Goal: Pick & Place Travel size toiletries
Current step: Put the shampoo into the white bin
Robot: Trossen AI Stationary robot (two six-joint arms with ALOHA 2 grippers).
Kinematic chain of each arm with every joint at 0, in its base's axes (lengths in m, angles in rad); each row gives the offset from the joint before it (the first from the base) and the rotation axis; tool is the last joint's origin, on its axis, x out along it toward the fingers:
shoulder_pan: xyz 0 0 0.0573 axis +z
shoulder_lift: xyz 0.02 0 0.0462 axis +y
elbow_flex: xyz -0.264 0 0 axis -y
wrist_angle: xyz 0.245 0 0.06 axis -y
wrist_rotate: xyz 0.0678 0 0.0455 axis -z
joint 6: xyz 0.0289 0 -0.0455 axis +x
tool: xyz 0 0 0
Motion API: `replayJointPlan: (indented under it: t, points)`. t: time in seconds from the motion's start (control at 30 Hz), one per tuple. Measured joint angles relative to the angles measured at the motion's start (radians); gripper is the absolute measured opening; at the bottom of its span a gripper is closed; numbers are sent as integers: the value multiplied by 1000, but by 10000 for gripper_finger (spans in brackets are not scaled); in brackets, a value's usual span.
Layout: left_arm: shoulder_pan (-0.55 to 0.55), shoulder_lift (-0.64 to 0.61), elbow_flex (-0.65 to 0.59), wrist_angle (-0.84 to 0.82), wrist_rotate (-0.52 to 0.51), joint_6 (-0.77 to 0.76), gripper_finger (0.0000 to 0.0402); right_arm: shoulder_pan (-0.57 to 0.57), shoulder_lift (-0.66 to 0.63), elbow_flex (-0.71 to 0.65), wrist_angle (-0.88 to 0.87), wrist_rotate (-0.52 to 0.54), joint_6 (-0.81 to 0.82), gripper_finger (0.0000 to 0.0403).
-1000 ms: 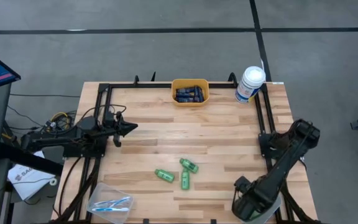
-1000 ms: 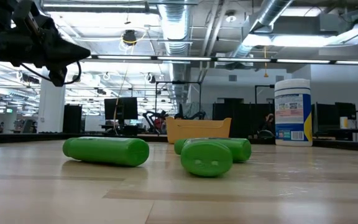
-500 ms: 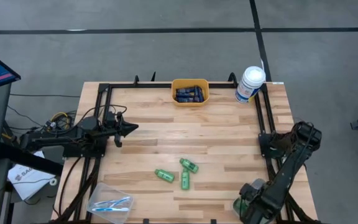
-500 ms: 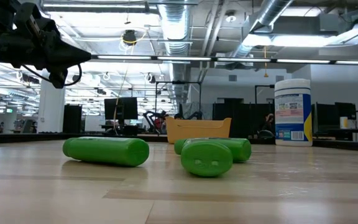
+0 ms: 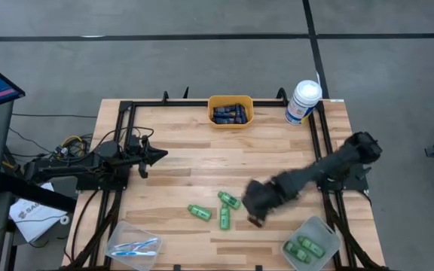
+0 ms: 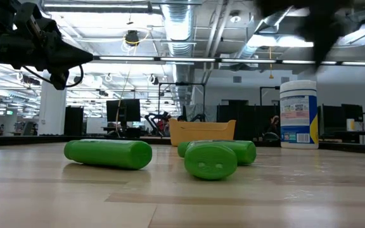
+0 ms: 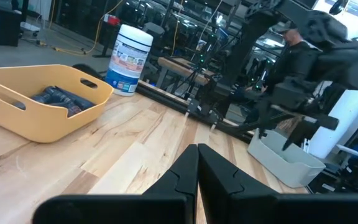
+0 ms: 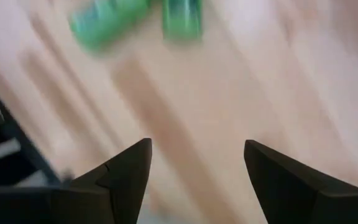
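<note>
Three small green bottles lie on their sides near the table's middle (image 5: 199, 212) (image 5: 229, 199) (image 5: 224, 217); the low view shows them too (image 6: 108, 154) (image 6: 211, 160). My right gripper (image 5: 255, 205) hovers open just right of them, blurred by motion; its wrist view (image 8: 197, 149) shows two bottles (image 8: 107, 22) ahead of the fingers. More green bottles lie in the clear bin (image 5: 311, 245) at the near right corner. Navy tubes fill the yellow bin (image 5: 230, 111). Toothbrushes lie in the clear bin (image 5: 132, 245) at the near left. My left gripper (image 5: 157, 154) (image 7: 197, 152) waits shut at the left side.
A large white canister with a blue label (image 5: 302, 102) stands at the far right corner. Black rails (image 5: 319, 143) run along the table's left, far and right sides. Bare wood lies between the yellow bin and the green bottles.
My right arm has swung fast from over the clear bin at the near right corner toward the table's middle, ending beside the three green bottles. With the arm gone, the green bottles inside that bin show. The three bottles on the table have not moved.
</note>
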Motion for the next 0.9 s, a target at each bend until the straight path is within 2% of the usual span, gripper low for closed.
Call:
replayJointPlan:
  t: [0.17,0.37,0.73,0.9]
  points:
    - [0,-1,0,0,-1,0,1,-164,86,2,199,-3,-233,249]
    - [0,16,0,10,-4,0,1,-283,213,56,256,-5,-383,249]
    - [0,73,0,28,2,0,1,-282,444,319,167,-6,-556,249]
    - [0,95,0,32,1,0,1,-285,514,354,164,-8,-578,249]
